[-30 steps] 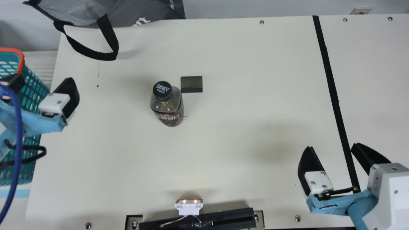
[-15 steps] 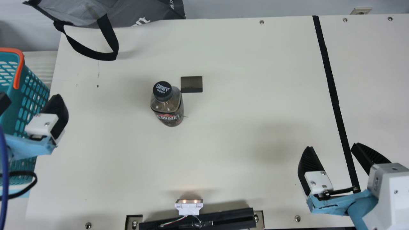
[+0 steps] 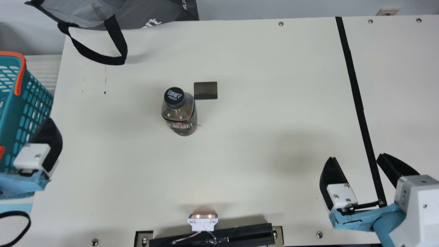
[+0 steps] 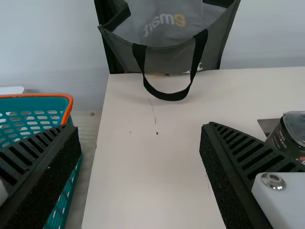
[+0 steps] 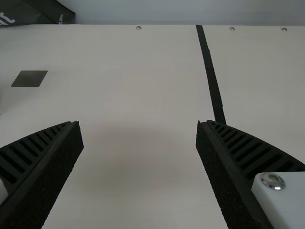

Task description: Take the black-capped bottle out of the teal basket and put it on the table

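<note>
The black-capped bottle (image 3: 180, 113) stands upright on the table (image 3: 247, 144), left of the middle in the main view. At that view's left edge my left gripper (image 3: 46, 130) is partly cut off, in front of the teal basket (image 3: 32, 103). The left wrist view has the left gripper (image 4: 140, 129) wide open and holding nothing, with the basket (image 4: 35, 117) and part of the bottle (image 4: 288, 136) beyond its fingers. My right gripper (image 3: 356, 157) is at the main view's lower right; the right gripper (image 5: 138, 124) is open and empty in its wrist view.
A grey bag (image 3: 147, 13) with a black strap loop lies at the back left. A small dark square (image 3: 205, 90) is just beside the bottle. Black tape (image 3: 356, 92) runs down the table's right part. A white device (image 3: 202, 223) sits at the front edge.
My left gripper has moved toward the front and left, away from the bottle, uncovering more of the basket. The bottle and the right arm have stayed in place.
</note>
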